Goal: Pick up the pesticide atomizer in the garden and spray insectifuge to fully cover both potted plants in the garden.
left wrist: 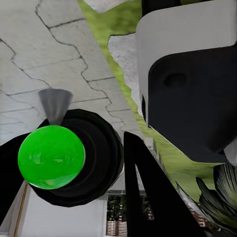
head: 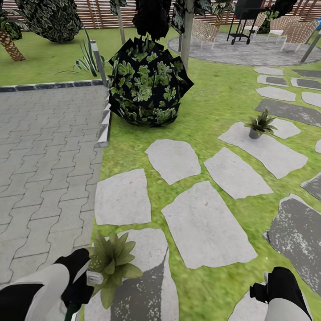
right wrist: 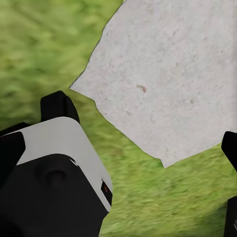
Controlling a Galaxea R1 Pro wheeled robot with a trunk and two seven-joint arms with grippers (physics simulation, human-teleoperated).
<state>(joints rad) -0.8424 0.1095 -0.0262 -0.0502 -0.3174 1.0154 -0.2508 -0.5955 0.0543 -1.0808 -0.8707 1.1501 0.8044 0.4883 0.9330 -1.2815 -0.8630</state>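
Observation:
My left gripper is shut on the pesticide atomizer at the bottom left of the head view, its pale trigger head right beside a potted plant. That plant stands on a grey stepping stone. In the left wrist view the bottle's round green base sits between black fingers, with the plant's leaves close by. A second potted plant stands on a stone far right. My right gripper hangs open over grass and a stone.
Grey paving runs along the left, edged by a kerb. A big dark round bush stands ahead, with a thin trunk behind it. Stepping stones dot the lawn. Chairs and a grill stand by the far fence.

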